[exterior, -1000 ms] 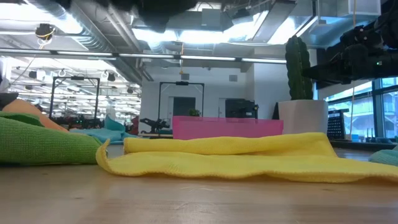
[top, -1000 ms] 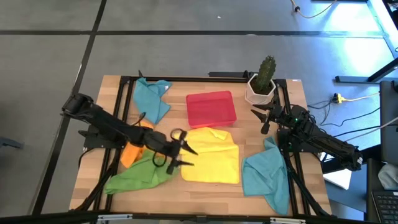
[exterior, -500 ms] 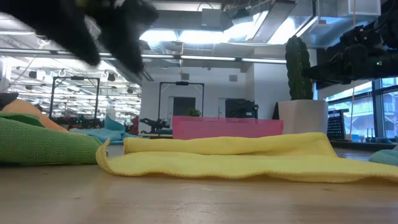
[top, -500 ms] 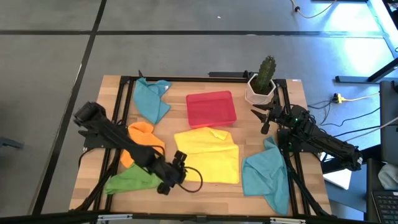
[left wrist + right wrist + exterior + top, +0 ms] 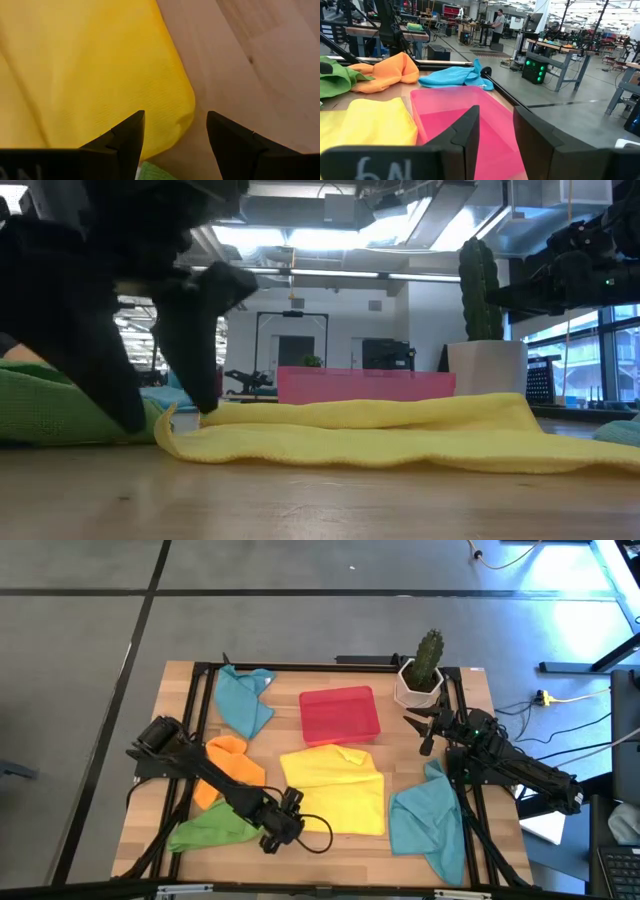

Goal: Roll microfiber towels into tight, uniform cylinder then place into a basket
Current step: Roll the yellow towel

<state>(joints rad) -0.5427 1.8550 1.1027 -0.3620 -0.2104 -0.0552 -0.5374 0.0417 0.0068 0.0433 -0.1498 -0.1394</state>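
Note:
A yellow towel [image 5: 335,790] lies spread flat at the table's middle, just nearer than the red basket [image 5: 340,715]. My left gripper [image 5: 285,825] is down at the towel's near left corner [image 5: 182,107], open. Its two fingers [image 5: 125,140] point steeply down and stand on either side of that corner; in the low view the left gripper [image 5: 170,415] is low over the table. A green towel [image 5: 210,830] lies crumpled beside it. My right gripper [image 5: 418,730] waits level and open beside the cactus pot, holding nothing.
An orange towel [image 5: 225,765] and a teal towel [image 5: 245,700] lie at the left. Another teal towel [image 5: 430,825] lies at the near right side. A white cactus pot [image 5: 420,680] stands at the far right. Bare wood [image 5: 340,850] runs along the near edge.
My left gripper has moved toward the table's near edge and down, tipping from nearly level to pointing steeply down. It now stands low at the yellow towel's near left corner. Its fingers have stayed open. The towels have not moved.

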